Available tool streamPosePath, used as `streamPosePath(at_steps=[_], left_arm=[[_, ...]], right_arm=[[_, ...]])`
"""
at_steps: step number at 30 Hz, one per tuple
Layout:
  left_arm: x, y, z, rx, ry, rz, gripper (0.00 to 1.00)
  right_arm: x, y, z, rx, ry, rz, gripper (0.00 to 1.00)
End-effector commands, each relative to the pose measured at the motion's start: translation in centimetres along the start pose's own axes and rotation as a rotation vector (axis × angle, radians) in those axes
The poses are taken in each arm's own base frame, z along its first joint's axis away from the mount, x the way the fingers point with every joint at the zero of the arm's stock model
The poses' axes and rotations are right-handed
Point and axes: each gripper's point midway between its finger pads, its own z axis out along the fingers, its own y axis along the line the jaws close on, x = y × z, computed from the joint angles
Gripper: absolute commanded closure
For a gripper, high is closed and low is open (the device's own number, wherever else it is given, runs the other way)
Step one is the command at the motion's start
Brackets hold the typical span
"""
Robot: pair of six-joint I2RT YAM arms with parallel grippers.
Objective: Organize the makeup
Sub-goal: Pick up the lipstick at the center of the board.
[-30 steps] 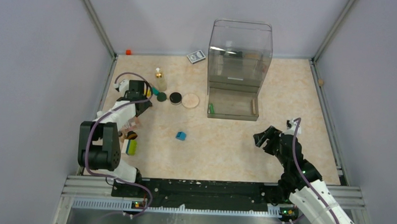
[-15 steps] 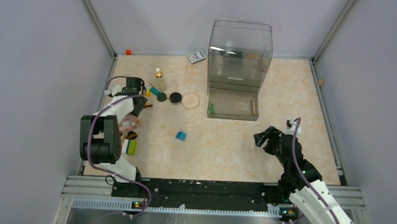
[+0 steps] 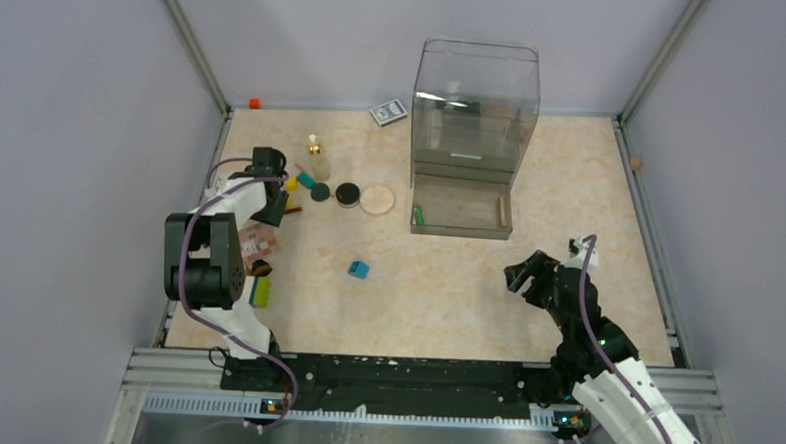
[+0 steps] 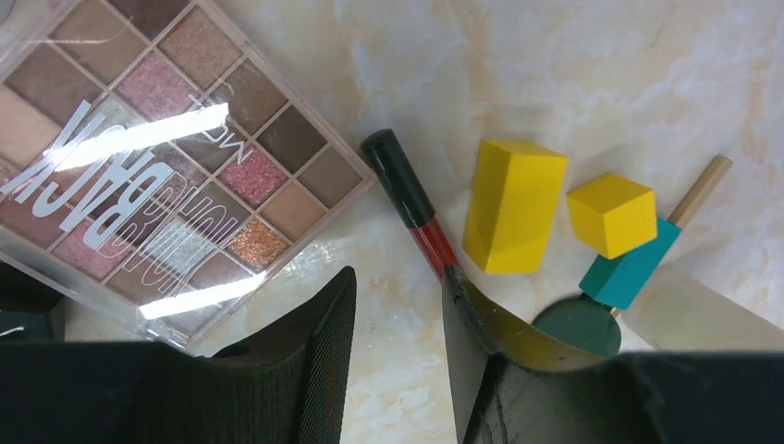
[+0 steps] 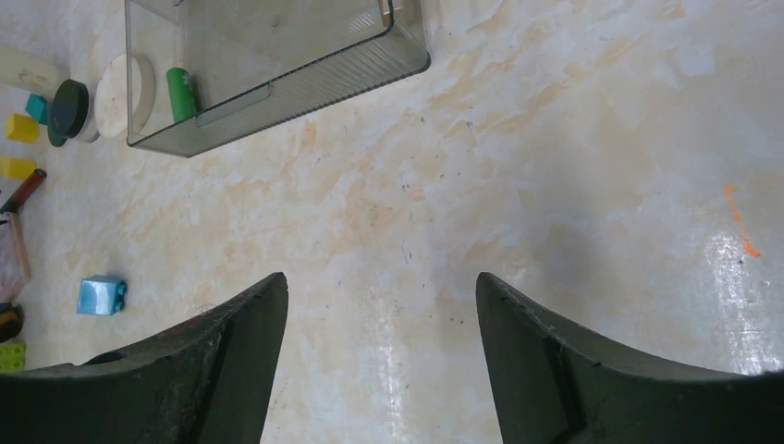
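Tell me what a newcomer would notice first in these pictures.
The tall clear case at the back of the table stands out first, with a small green item in its tray. Down the left side lies a clutter of small things, where the left claw hangs open next to an eyeshadow palette, a red-and-black lip tube and two yellow blocks.

Your strays on the table (image 3: 446, 284)
Blue cube (image 3: 358, 270) alone, two yellow blocks (image 4: 514, 205) beside a teal block (image 4: 629, 268), card box (image 3: 387, 113) at the back.
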Motion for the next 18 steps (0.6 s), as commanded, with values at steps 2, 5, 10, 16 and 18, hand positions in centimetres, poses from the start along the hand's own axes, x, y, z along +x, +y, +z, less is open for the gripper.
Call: streamPosePath(at_steps=[2,5,10,16,18], left_arm=[[-0.5,-0.5,0.5,-0.031,0.007,-0.084,0.55],[-0.6,-0.9,1.1,-0.037,0.018,-0.089,0.55],[-0.9,-1.3,1.7,-0.049,0.015,-0.096,0.49],[-0.5,-0.7,2.5,-0.097,0.022,-0.109,0.45],[-0.1,-0.7,3.1,-0.107,0.033,-0.09,0.46]], right_arm=[[-2.0,1.0,-0.7,-0.022,-0.057,0.006,0.27],[-2.1,1.1,-0.7,-0.025,-0.06,0.006,0.27],[-2.1,1.1,-0.8,-0.025,-0.059,0.005,0.27],[-2.4,1.1,-0.9,-0.021,-0.066,0.005,0.27],[-2.4,1.0,-0.9,-0.018,-0.066,0.008,0.27]])
